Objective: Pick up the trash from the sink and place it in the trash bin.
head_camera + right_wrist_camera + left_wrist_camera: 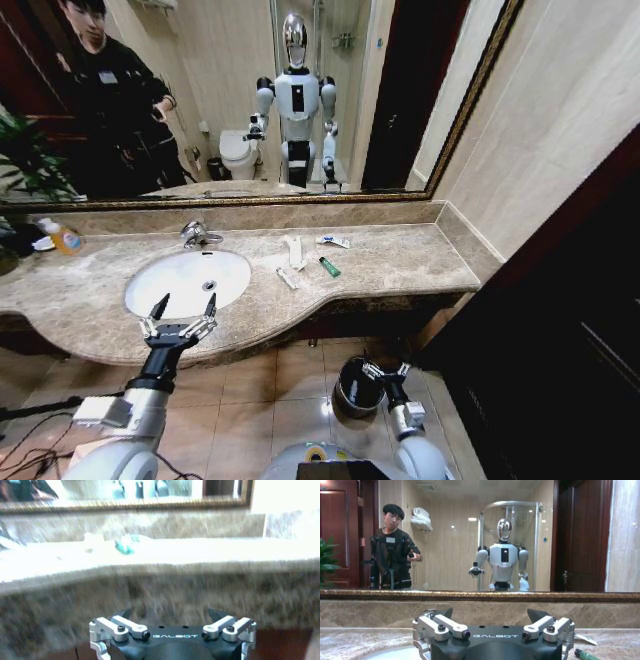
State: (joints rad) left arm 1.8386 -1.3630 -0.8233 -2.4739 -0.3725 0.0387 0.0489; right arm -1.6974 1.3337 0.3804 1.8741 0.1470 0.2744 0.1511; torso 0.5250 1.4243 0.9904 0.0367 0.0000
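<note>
We hold our left gripper (184, 305) wide open over the sink's (150, 272) near rim; trash (329, 266) lies far right on marble. Right gripper (386, 371), spread, hangs beside the trash bin (352, 388).

You are looking at a hotel-style bathroom. A marble counter (400, 262) is holding an oval sink (187, 280) under a wide mirror (250, 90), which is reflecting a toilet (238, 152) and glass shower (512, 543).
</note>
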